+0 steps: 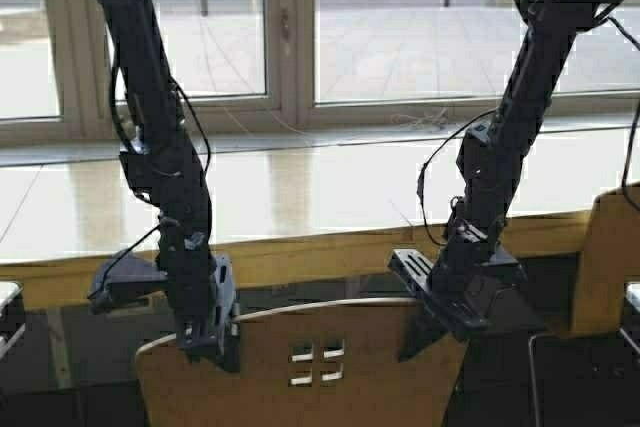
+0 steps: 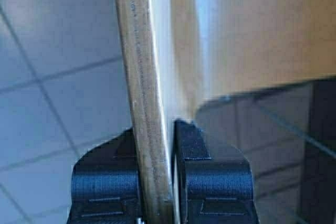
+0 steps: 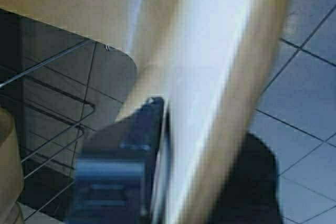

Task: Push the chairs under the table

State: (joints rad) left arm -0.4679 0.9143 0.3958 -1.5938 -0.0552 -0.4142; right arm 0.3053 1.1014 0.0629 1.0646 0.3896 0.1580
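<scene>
A tan plywood chair [image 1: 300,372] stood directly in front of the table [image 1: 300,197], its curved backrest facing the robot and its top edge sitting just below the table's yellowish wood front edge. Four small square holes pierced the middle of the backrest.

The left gripper [image 1: 208,332] was at the chair's upper left corner. In the left wrist view its two black fingers [image 2: 107,177] sat on either side of the thin plywood edge [image 2: 144,103], pressed against both faces, so this gripper was clenched on the backrest.

The right gripper [image 1: 425,332] was at the chair's upper right corner, tilted over the top edge. The right wrist view showed one dark finger [image 3: 126,150] lying against one face of the blurred backrest, with a dark shape on the other side; whether those jaws were clamped or loose could not be told.

A second tan chair [image 1: 605,257] stood to the right of the first one, also against the table's front edge. Beyond the table were large windows [image 1: 380,17], and grey floor tiles [image 2: 52,77] lay below the chair.
</scene>
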